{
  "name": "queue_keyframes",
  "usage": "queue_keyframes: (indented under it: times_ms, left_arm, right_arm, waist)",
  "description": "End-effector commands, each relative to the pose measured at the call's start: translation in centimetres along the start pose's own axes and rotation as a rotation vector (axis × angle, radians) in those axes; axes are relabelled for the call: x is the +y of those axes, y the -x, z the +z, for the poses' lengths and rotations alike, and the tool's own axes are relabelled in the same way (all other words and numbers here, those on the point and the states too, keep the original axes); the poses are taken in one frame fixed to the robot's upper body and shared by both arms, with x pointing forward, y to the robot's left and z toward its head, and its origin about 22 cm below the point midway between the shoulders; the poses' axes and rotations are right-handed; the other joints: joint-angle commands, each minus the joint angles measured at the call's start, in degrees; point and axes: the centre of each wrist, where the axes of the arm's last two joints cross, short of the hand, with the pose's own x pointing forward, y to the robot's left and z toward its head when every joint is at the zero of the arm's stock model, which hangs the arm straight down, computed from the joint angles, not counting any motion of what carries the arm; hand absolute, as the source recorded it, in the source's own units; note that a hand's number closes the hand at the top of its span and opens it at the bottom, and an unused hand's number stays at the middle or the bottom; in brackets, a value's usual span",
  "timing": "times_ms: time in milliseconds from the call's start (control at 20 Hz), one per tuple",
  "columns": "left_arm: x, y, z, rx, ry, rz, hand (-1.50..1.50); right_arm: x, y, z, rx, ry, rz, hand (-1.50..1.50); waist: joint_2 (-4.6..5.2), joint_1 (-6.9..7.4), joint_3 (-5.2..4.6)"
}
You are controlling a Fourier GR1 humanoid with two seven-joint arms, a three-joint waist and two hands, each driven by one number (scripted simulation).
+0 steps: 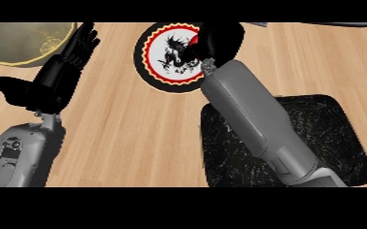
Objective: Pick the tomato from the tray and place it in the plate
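Note:
My right hand [217,40] hangs over the right side of the round plate [159,53], which has a black rim, a red scalloped ring and a white centre with a black figure. Its fingers are curled round the red tomato [192,41]; only a small red sliver shows at the hand's left edge. The black tray [326,126] lies at the lower right, partly under my right forearm, with nothing visible on it. At the left my left hand [68,63] rests open, fingers pointing up.
A pale round dish [28,43] sits at the top left corner, just beside my left hand's fingertips. Light wooden counter [136,136] spreads between the two arms. A dark strip runs along the top right edge.

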Motion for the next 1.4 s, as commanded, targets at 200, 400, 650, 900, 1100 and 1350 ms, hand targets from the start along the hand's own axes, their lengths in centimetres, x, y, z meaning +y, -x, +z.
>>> queue_keyframes:
  times_ms: [200,400,650,900,1100,1350]
  left_arm:
    - [-0.2,0.1,0.0,-0.022,0.016,-0.021,0.00]
    - [0.3,-0.4,-0.7,-0.021,0.020,-0.018,0.00]
    - [-1.7,-0.1,-0.4,-0.026,0.028,0.010,0.00]
    - [-0.5,-0.4,-0.7,-0.023,0.021,-0.014,0.00]
    - [0.3,0.1,-0.4,-0.007,0.002,0.004,0.00]
    - [1.4,0.1,-0.1,0.017,-0.004,0.016,0.00]
  right_arm:
    - [2.7,1.9,-2.9,0.252,0.002,-0.165,-1.50]
    - [2.7,1.9,-3.8,0.231,-0.019,-0.269,-1.50]
    - [2.4,1.3,-4.1,0.170,0.094,-0.399,-1.50]
    - [1.6,0.6,-4.4,0.157,0.228,-0.580,-1.50]
    - [1.4,0.7,-4.4,0.176,0.262,-0.699,-1.50]
    - [2.8,1.3,-3.5,0.231,0.286,-0.761,-1.50]
  waist:
    - [0.96,1.68,0.04]
    - [1.06,1.78,0.10]
    - [1.11,2.28,0.10]
    - [0.80,1.45,0.13]
    - [-0.13,-0.07,0.13]
    - [-0.93,-1.05,0.07]
